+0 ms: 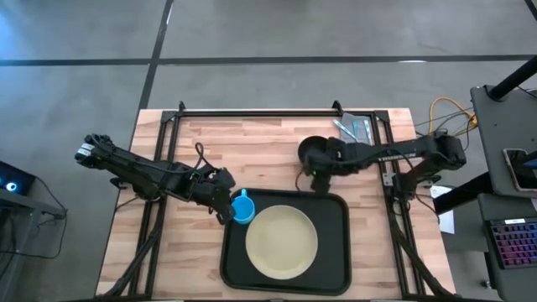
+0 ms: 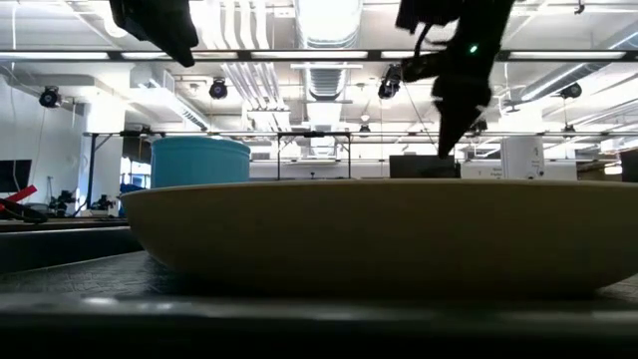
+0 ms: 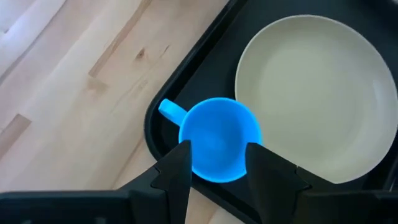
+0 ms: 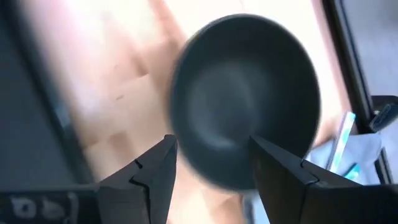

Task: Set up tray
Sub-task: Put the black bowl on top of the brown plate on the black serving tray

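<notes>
A large flat black tray [image 1: 336, 252] with rounded corners and a low rim is laid flat at the table's near-centre edge.

- Wooden bench top [image 1: 252, 151], pale planks, dark frame rails along far and side edges.
- Cream plate [image 1: 281, 242], round, near the bench's near edge.
- Blue mug [image 1: 242, 207], handle toward the far edge, just beside the plate.
- Dark bowl [image 1: 314, 152], right of centre.
- Grey napkin [image 1: 357, 127] with cutlery, far right corner.
</notes>
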